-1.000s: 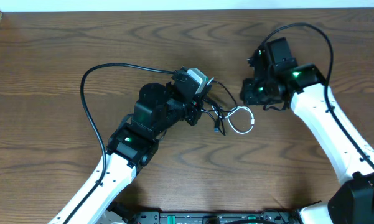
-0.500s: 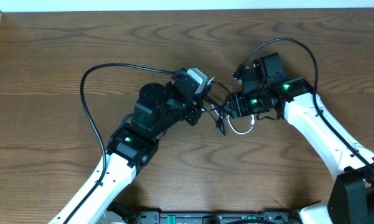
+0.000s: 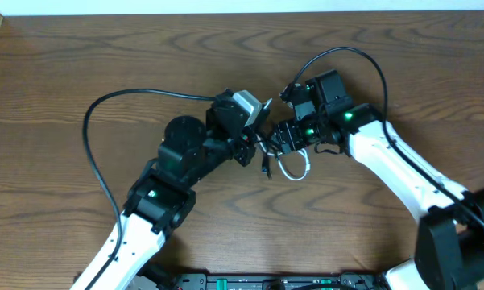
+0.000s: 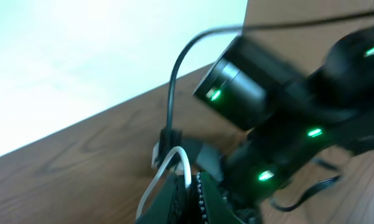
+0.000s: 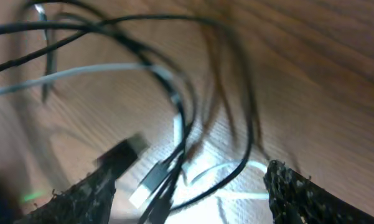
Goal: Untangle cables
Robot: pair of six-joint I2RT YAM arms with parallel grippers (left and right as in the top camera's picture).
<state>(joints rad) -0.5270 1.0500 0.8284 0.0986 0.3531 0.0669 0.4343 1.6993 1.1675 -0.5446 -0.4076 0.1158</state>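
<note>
Cables [image 3: 280, 159] are bunched at the middle of the desk [image 3: 80, 56] as a small tangle of thin black cords. One white loop [image 3: 294, 171] lies on the side nearer the arm bases. The left hand [image 3: 256, 143] is set at the tangle's left edge and the right hand [image 3: 284, 137] at its upper right, so the two are brought just beside each other.

In the left wrist view the left hand is seen narrow, its fingers [image 4: 211, 205] nearly together. The white loop is seen arching up out of the gap between them, so the cables are held there. The right arm [image 4: 286, 118] is seen close in front, blurred.

In the right wrist view the right hand [image 5: 190, 186] is spread wide, its fingers [image 5: 87, 193] set at the lower corners, and nothing is gripped by it. Black and white cords are strung across the space between them, over the desk. Two small plugs [image 5: 121, 155] are seen there, one black and one pale, though blurred.
</note>
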